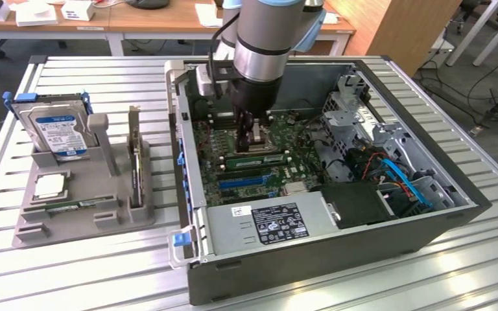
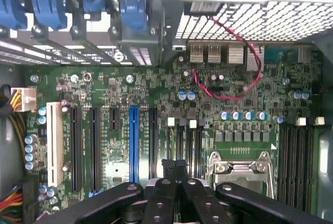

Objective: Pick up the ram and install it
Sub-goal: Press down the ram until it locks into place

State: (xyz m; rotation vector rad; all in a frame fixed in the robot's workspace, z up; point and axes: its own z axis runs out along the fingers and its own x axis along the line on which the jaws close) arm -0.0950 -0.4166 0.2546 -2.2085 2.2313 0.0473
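The black jointed pincer (image 2: 174, 166) is seen closest in the wrist view, its two fingers pressed together. It is lowered into the open dark-grey metal computer case (image 1: 318, 265), over the large green motherboard (image 2: 156, 94) that is fixed to the case floor.

In the exterior view the ram (image 1: 258, 157), a long narrow green circuit-board stick, is seated on edge in a slot near the middle of the case, directly under the pincer tips. Whether the tips touch it cannot be told.

Inside the case:
- A silver metal processor socket frame (image 2: 242, 168) is seen just beside the pincer.
- A blue expansion slot (image 2: 133, 141) and a white slot (image 2: 53, 141) are set among black ones.
- A thin red wire (image 2: 250, 73) is looped near the case's rear ports.
- A silver power supply box (image 1: 271, 223) with a white label is mounted against the case's near wall.
- Blue cables (image 1: 404, 184) are bundled in the part of the case toward the exterior view's right.

Outside the case, on the exterior view's left, a grey plastic holder (image 1: 102, 217) is placed on the ribbed aluminium desk (image 1: 85, 272). A silver hard drive (image 1: 56, 129) with a blue label is stood upright in it. A circuit card (image 1: 134, 155) is stood on edge at the side nearer the case. A second thin green stick (image 1: 72, 207) is stood on edge in the holder's near end.
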